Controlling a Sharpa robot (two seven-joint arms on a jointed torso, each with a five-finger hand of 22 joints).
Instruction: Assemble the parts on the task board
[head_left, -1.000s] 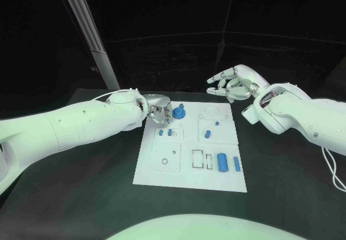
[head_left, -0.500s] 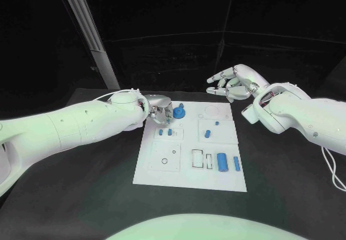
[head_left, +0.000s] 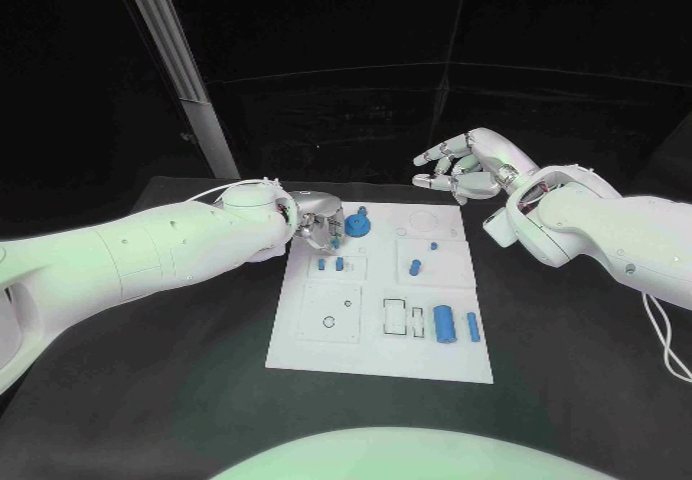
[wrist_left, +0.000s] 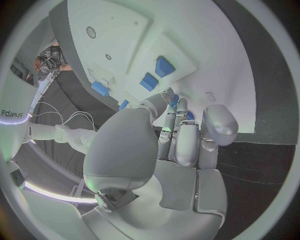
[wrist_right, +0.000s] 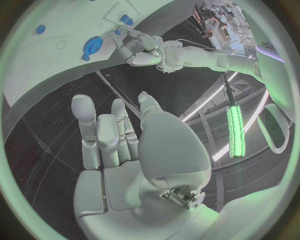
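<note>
Left hand (head_left: 319, 226) at the task board's (head_left: 332, 350) far-left corner, fingers drawn in close together over the board; whether they pinch anything, cannot tell. Blue round part (head_left: 359, 223) stands just beside it, toward 3 o'clock from the fingertips, upright. Two small blue parts (head_left: 330, 265) lie toward 6 o'clock. Right hand (head_left: 464, 168) hovers off the board's far edge, fingers spread, holding nothing. Left hand clearly nearer.

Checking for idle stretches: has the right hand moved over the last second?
No. The right hand hovers open beyond the far right corner of the task board, at the same spot relative to that corner as before.
</note>
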